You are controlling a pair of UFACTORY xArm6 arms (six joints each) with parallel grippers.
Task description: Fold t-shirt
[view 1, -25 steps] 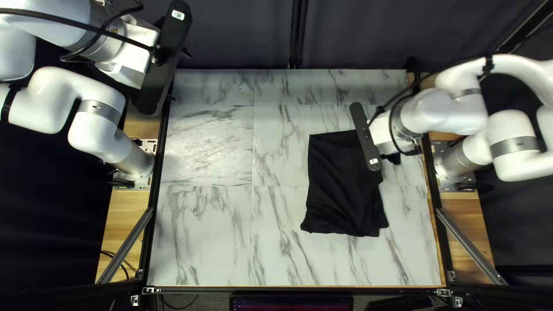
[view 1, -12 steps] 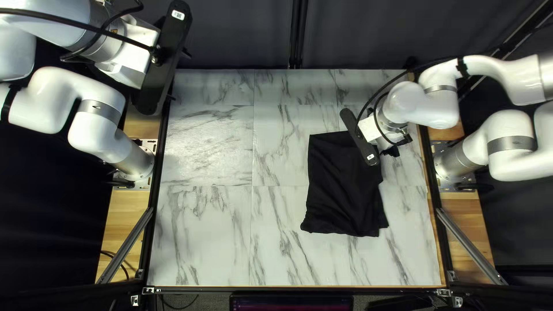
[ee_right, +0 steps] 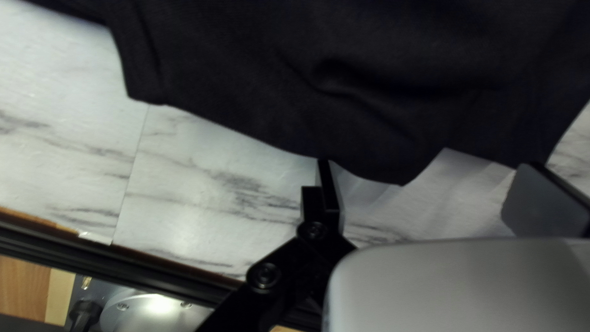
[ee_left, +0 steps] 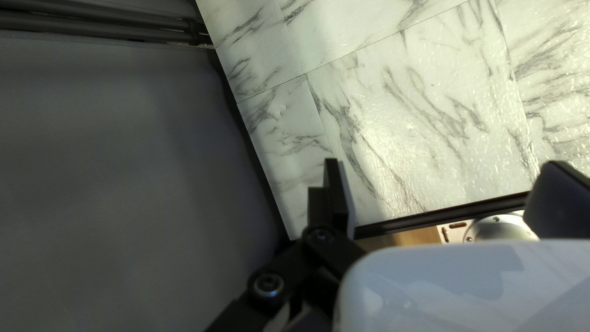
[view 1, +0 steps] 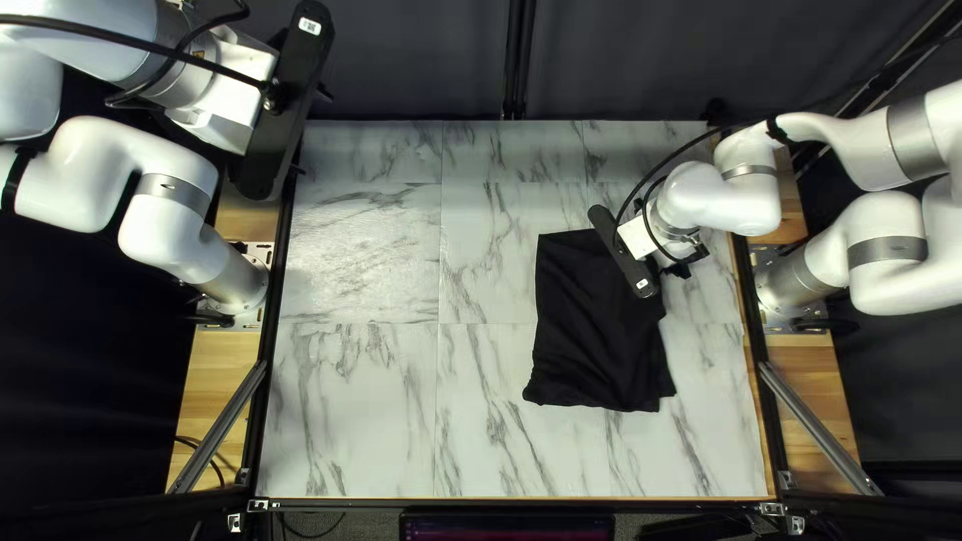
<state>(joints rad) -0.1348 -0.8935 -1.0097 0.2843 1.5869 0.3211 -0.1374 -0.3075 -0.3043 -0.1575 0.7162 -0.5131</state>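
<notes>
"Where is the garment?"

"A black t-shirt [view 1: 591, 331] lies on a marble-patterned table [view 1: 361, 401], on the side nearer the right arm's base [view 1: 792, 281]. Its long, narrow outline suggests folding is partly done."

"And the right gripper [ee_right: 428, 165]?"

"Low at the t-shirt's far corner, fingers spread wide, nothing clamped. The cloth's edge shows just ahead of and between them; whether either finger touches it, I cannot tell."

"Why there?"

"Probably to straddle that edge for a pinch before the next fold. Closing too shallow could let the fabric slip; too deep might bunch several layers."

"The left gripper [ee_left: 444, 163]?"

"Raised well apart from the t-shirt, off to its left in the top left view, fingers wide open and empty. Its arm is likely parked there to leave the other room to work."

"What differs from half a second earlier?"

"The right arm [view 1: 716, 195] has moved down, carrying the black bar [view 1: 623, 250] at its wrist a little nearer the t-shirt's middle. Against a second ago, that bar slants more and the wrist behind it sits closer to the t-shirt."

"The rest?"

"Unmoved: the t-shirt keeps its outline and place, and the left arm [view 1: 70, 195] holds its pose. The cloth looks light and limp, so a gentle lift should serve."
</notes>
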